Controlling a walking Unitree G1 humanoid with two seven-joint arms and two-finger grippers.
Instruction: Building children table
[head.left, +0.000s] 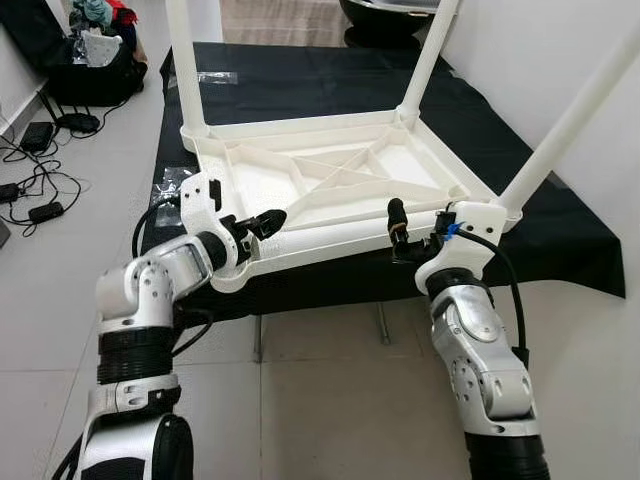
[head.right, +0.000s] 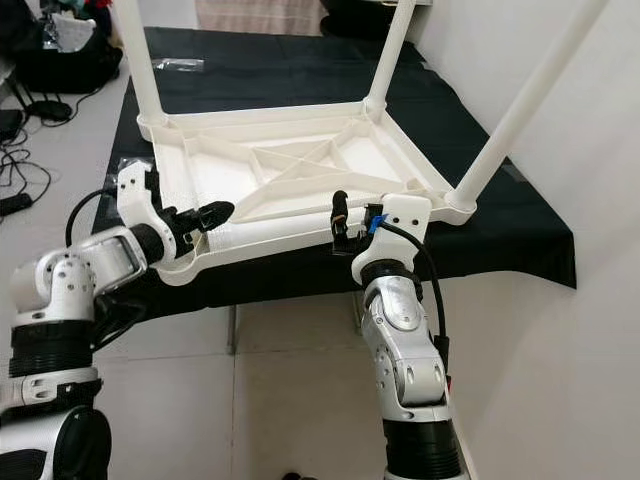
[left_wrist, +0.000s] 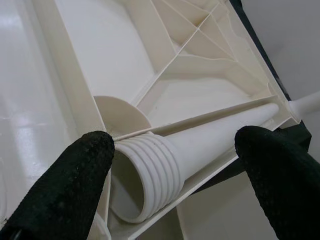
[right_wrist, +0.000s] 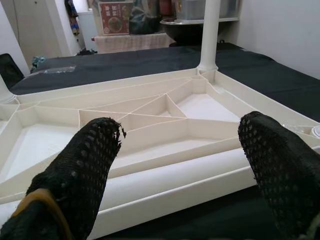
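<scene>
Three white legs upright in corner sockets of the upside-down white table top, lying on the black-covered surface. Fourth leg loose, lying flat inside the top's near edge channel, threaded end at the near-left corner by the empty socket. Left claw at that near-left corner, fingers spread wide either side of the threaded end, not touching it. Right claw at the near edge toward the right corner, fingers wide apart, gripping nothing, hovering just over the rim. Dark bag and cables on the floor, far left. White wall on the right.
</scene>
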